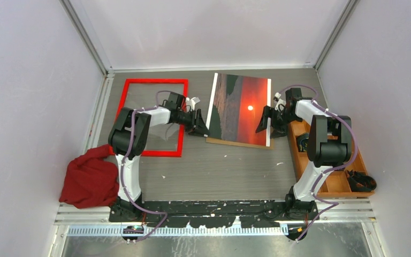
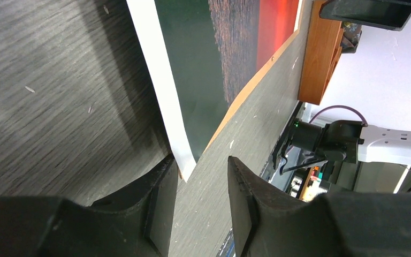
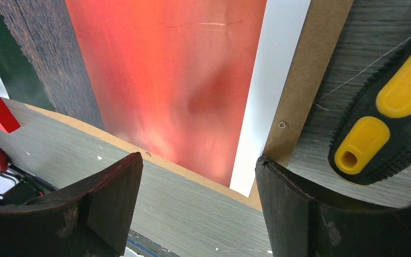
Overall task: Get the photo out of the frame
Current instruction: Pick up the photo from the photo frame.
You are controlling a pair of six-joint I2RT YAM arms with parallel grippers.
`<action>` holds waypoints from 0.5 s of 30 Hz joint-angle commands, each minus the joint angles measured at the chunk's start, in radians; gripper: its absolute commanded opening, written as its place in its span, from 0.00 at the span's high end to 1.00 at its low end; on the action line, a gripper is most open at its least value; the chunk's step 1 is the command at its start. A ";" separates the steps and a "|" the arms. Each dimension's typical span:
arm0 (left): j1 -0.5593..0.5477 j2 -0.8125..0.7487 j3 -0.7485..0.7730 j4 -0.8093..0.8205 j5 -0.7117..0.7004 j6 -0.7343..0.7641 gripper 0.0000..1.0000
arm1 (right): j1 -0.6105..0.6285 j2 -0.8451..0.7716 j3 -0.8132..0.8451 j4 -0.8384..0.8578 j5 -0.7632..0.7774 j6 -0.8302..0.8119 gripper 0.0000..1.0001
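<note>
parted fingers (image 2: 158, 203) at both near corners of the photo (image 1: 241, 107)

closest to the lens in its own wrist view, the left gripper (image 2: 200, 168) stood with its jaws apart, and the photo's white-edged near-left corner poked into the gap; neither pad seemed to touch it. the right gripper (image 3: 198, 166) was spread even wider and held nothing, the print's near-right corner lying just ahead of its gap and a black-and-yellow screwdriver handle (image 3: 390, 112) close by.

from above, the photo lay face up on its brown backing board (image 1: 234, 142), between the two grippers, its long axis seeming to run from the arms toward the far wall, so each arm met one long white edge from the side. the frame (image 1: 155, 81) lay flat to the left, near the photo but apart from it, the table (image 1: 219, 171) showing through its opening and the left arm reaching across it.

by my reading, the print was out of the frame and only rested on the board. both arms were about equally close, but the left had a corner inside its jaws, so a pinch there across the thin edge looked the likelier way to part photo from board. whether that corner was lifted could not be told.
</note>
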 commanded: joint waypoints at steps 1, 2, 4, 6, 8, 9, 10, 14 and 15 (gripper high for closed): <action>0.002 -0.057 0.028 -0.021 -0.001 0.025 0.59 | 0.006 0.032 0.008 0.014 0.029 -0.018 0.18; 0.002 -0.060 0.029 -0.021 0.002 0.024 0.59 | 0.006 0.032 0.008 0.014 0.028 -0.018 0.18; 0.002 -0.063 0.024 -0.008 0.011 0.016 0.59 | 0.006 0.034 0.010 0.014 0.028 -0.018 0.18; 0.002 -0.063 0.015 0.016 0.022 -0.001 0.61 | 0.006 0.035 0.009 0.013 0.027 -0.018 0.18; 0.000 -0.059 0.009 0.043 0.033 -0.021 0.65 | 0.006 0.034 0.009 0.012 0.028 -0.018 0.18; 0.000 -0.053 0.008 0.052 0.038 -0.029 0.68 | 0.007 0.034 0.009 0.012 0.028 -0.017 0.18; 0.000 -0.047 0.007 0.057 0.045 -0.037 0.71 | 0.007 0.032 0.008 0.014 0.028 -0.018 0.18; 0.000 -0.030 0.009 0.071 0.058 -0.056 0.78 | 0.007 0.033 0.008 0.015 0.028 -0.017 0.18; 0.000 -0.025 0.009 0.076 0.064 -0.063 0.79 | 0.007 0.034 0.008 0.015 0.028 -0.018 0.18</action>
